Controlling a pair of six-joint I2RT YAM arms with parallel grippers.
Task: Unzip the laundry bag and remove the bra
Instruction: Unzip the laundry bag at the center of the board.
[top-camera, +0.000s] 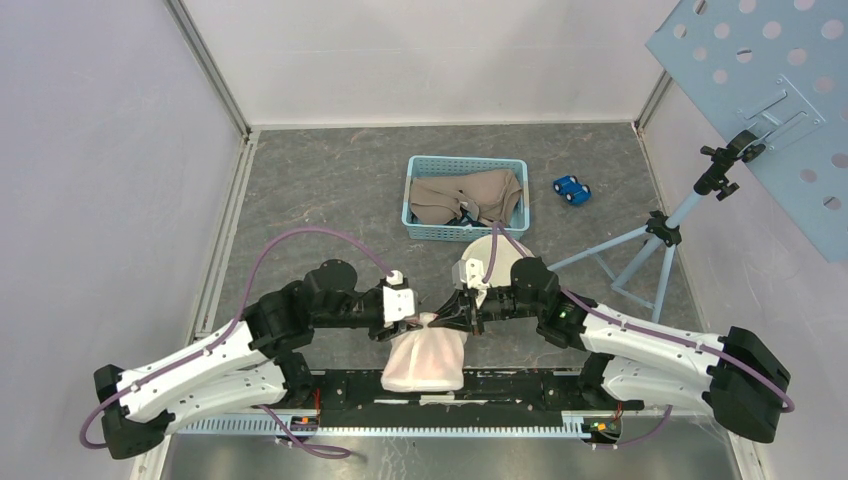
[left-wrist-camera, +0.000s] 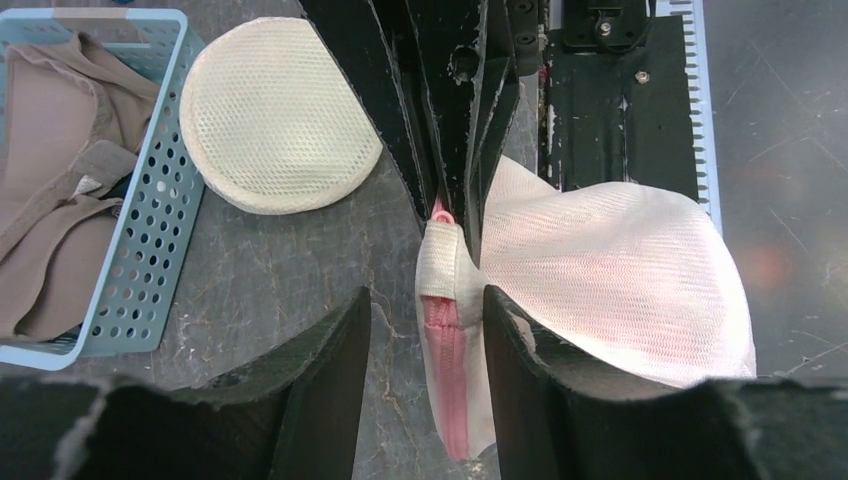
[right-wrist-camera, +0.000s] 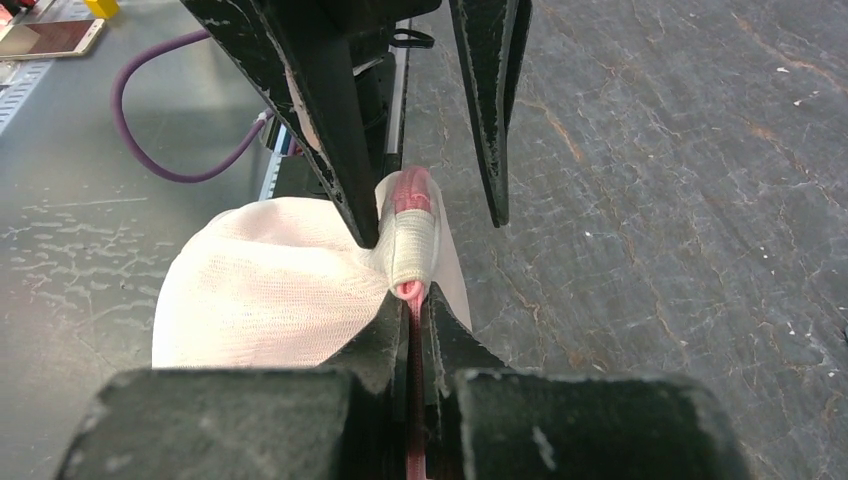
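Mesh laundry bag (top-camera: 425, 360), white with a pink zipper (left-wrist-camera: 445, 370), hangs from my right gripper above the surface's near edge, right between my two arms. My right fingers (right-wrist-camera: 450, 345) are pressed together on the pink zipper pull (right-wrist-camera: 410, 290) at the bag's top end, where a folded white tab covers the end of the zipper. My left fingers (left-wrist-camera: 320, 370) stand apart and straddle that same end from the opposite side. The zippered edge runs up the gap between them; one finger rests against the bulging mesh and the other stands clear of the bag, over bare surface. The zipper looks closed along the stretch I can see. Through the mesh I cannot tell what the bag holds.

Beyond my fingers, near the middle of the surface, a light-blue perforated basket (top-camera: 415, 190) holds crumpled beige garments (top-camera: 470, 195). A round cream mesh pouch (left-wrist-camera: 275, 115) lies just beside the basket's near wall. A small blue toy car (top-camera: 571, 189) sits to the right of the basket, and a pale-blue tripod stand (top-camera: 650, 250) rises at the right side.
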